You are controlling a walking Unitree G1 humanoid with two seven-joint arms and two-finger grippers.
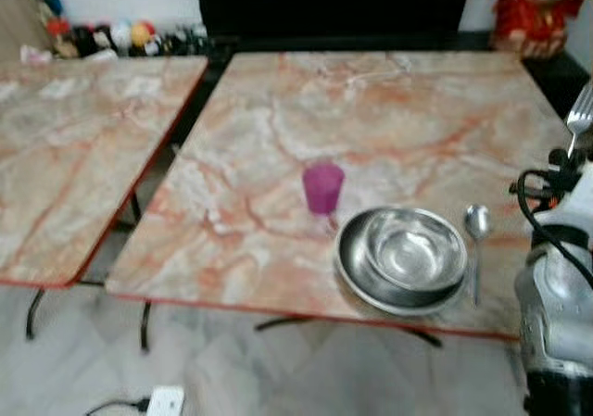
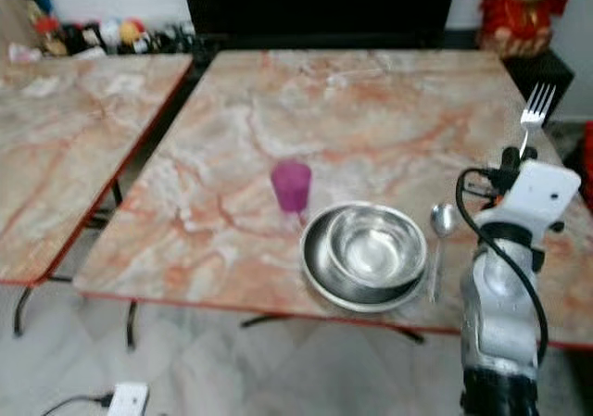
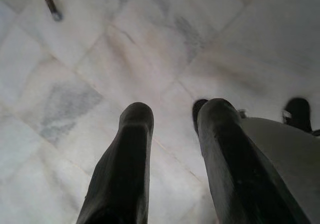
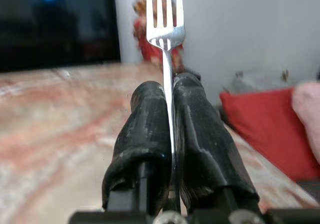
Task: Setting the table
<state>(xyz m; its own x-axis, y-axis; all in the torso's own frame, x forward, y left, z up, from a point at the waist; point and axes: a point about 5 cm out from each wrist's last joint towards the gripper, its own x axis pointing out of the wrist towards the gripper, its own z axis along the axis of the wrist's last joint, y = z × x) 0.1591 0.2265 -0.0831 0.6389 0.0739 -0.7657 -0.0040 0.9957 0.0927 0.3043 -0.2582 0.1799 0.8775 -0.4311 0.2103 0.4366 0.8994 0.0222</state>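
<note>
Right gripper, nearest the head camera on its silver arm at the bench's right edge, pinches a fork by the handle, tines pointing up and standing well above the bench. Only a thin strip of handle sits between the two black fingers, so the hold looks narrow; my guess is the fork could pivot or slide in the pinch when the wrist tips it flat. On the bench, a steel bowl rests inside a steel plate, a spoon lies just beside the plate on its right, and a purple cup stands near the plate's far left. The spot right of the plate is already taken, so setting the fork there risks knocking the spoon or clinking the plate rim. Going to the plate's left means reaching across the bowl, where the arm or the tines could catch the cup and topple it. Releasing from this height would likely let the fork bounce, perhaps off the near edge. Left gripper hangs over the tiled floor, fingers spread and holding nothing.
</note>
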